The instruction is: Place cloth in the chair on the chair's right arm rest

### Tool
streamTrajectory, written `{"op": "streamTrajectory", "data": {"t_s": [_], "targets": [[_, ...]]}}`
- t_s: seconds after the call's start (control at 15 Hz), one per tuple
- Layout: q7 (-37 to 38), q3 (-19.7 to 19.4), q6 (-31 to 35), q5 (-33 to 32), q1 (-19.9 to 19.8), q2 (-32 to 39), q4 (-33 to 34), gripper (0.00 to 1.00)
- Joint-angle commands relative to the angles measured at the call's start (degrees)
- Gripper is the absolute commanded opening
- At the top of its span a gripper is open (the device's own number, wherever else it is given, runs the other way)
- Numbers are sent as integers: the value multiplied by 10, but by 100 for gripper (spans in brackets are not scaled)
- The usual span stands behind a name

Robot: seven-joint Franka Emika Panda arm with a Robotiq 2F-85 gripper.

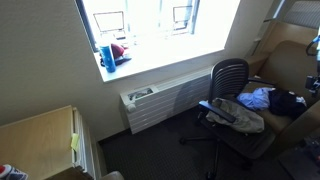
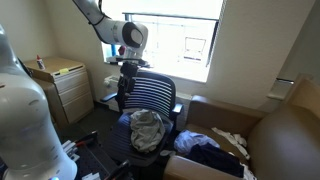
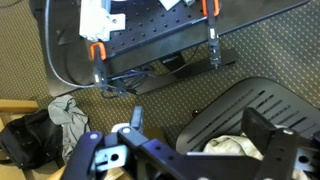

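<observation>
end effector is hovering released by the chair back, gripping nothing; cloth is lying on the seat; reach step is looking in hand, next calling for lowering onto cloth and clenching

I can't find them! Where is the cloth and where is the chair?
cloth point(image 2: 147, 128), in an exterior view, middle of the heap on the seat
chair point(image 2: 152, 95), in an exterior view, on its backrest

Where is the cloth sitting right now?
The cloth is heaped on the seat of the black office chair, seen in both exterior views, with a brown sofa close beside it.
</observation>
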Motion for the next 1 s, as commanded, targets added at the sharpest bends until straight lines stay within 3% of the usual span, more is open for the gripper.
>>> {"op": "streamTrajectory", "data": {"t_s": [0.0,0.2,0.27,0.4,0.47,0.67,0.93], "targets": [[83,43,124,-28,53,97,19,100],[218,51,222,-151,121,196,73,100],[246,42,215,-157,137,241,107,100],[234,29,168,-91,132,277,137,100],[245,33,201,-114,154,226,89,100],[241,14,188,-97,151,279,127,100],[321,-33,233,-157,182,368,148,100]]}}
